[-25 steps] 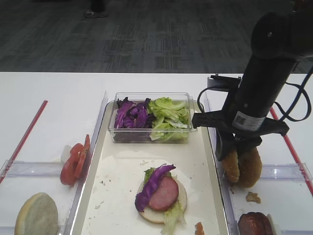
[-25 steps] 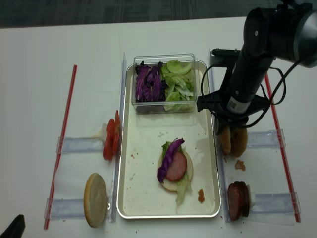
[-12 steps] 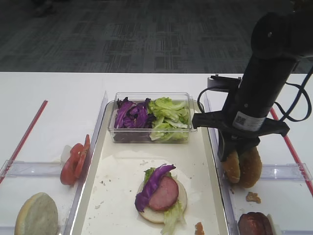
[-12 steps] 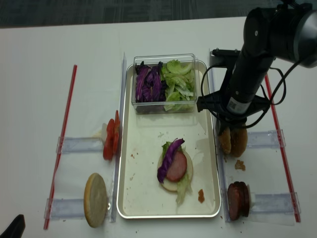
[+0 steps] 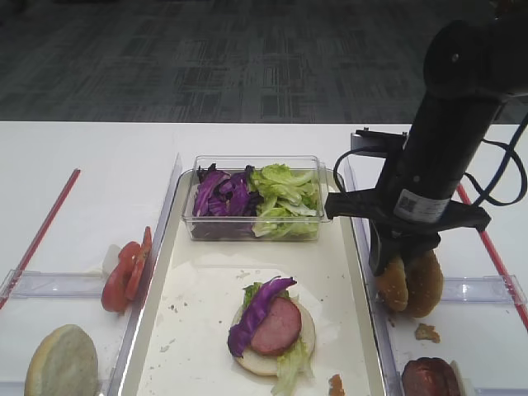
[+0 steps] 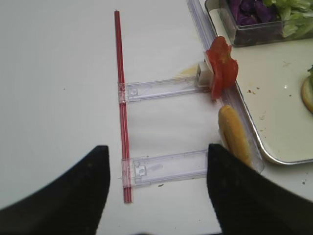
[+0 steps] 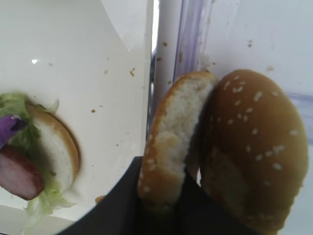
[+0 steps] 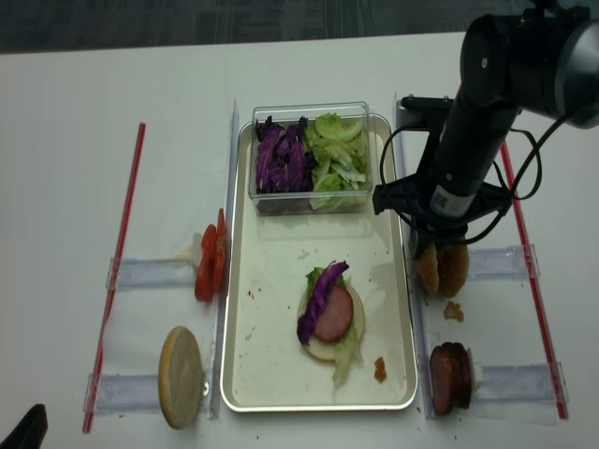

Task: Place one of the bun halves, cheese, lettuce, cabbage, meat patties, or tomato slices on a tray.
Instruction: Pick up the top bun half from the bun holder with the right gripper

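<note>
My right gripper (image 7: 164,208) fingers pinch the sesame bun top (image 7: 168,147) beside the tray (image 5: 198,305); left fingers (image 6: 63,196) wide.

Two golden-brown sesame bun halves (image 5: 410,282) stood on edge under the right gripper (image 5: 402,262), the long cream-white rimmed tray (image 5: 198,330) just left, dark round meat patties (image 5: 429,378) nearer the camera.

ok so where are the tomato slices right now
In the exterior high view the tomato slices stand on edge on the table just off the tray's left rim, above the pale bun half.
</note>
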Tool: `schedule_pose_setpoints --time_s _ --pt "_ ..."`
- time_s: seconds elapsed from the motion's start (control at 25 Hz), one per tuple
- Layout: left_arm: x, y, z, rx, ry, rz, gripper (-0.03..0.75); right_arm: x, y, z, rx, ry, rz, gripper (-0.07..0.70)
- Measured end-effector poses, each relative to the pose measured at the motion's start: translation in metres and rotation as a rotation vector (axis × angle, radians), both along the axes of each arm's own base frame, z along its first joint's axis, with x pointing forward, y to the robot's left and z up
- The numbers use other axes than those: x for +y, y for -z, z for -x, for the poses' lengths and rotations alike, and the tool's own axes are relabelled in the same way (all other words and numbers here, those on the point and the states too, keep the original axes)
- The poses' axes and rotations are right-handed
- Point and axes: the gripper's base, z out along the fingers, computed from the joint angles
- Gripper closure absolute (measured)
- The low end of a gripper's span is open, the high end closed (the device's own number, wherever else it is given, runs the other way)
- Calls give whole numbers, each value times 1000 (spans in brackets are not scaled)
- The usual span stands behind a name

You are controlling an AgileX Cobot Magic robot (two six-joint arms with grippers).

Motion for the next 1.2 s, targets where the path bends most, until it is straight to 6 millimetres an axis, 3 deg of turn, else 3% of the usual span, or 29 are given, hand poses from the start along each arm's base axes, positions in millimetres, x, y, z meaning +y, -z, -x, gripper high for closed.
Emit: schedule_pose_setpoints --time_s 0.52,1.2 --pt "0 0 0 0 0 0 304 1 -17 5 -28 13 -39 503" --pt "0 0 0 0 0 0 304 12 -23 2 -72 13 -175 505"
